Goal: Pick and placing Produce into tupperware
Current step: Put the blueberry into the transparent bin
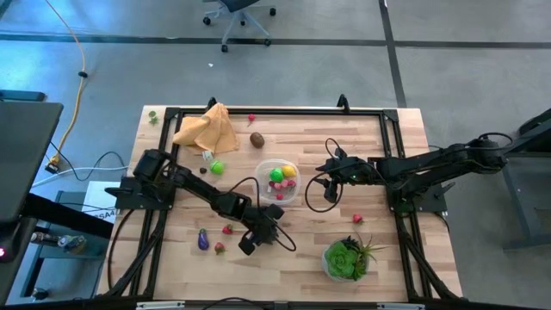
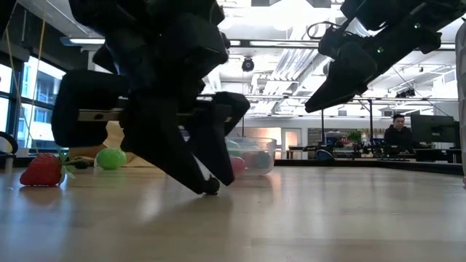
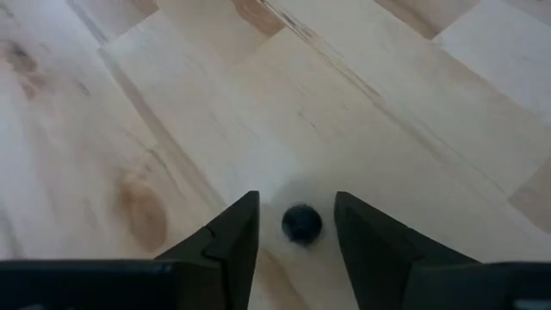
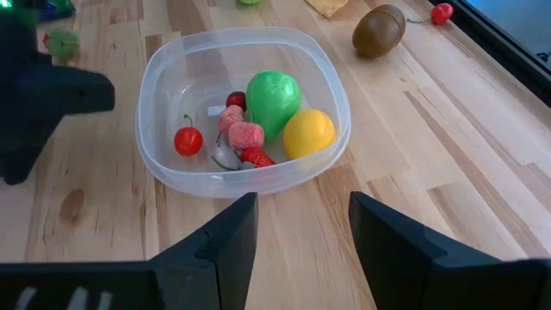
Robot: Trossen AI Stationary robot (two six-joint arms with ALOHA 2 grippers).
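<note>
- Right now the left gripper (image 1: 250, 242) is down at the table near the front edge, about seven o'clock from the tupperware (image 1: 277, 182), its fingers apart and straddling a small dark berry (image 3: 301, 224) that sits on the wood between them; nothing is clamped yet
- Whether the pads touch the berry I cannot tell; in the left wrist view a gap shows on both sides
- The tupperware holds produce already: a green lime (image 4: 274, 100), a yellow lemon (image 4: 309, 133), a cherry (image 4: 188, 140) and some red pieces
- The right gripper (image 1: 330, 195) hangs open and empty just at three o'clock of the tupperware, waiting
- Still loose on the table: a purple eggplant (image 1: 203, 240) and a strawberry (image 1: 228, 229) at nine o'clock of the left gripper, a kiwi (image 1: 256, 139) at eleven o'clock of the tupperware
- Risk, as I judge it: the berry is round and tiny, so closing off-centre could squirt it out and send it rolling toward the table's front edge
- Another: carrying it to the tupperware brings the left arm close to the waiting right gripper, and a low approach could knock the light container
</note>
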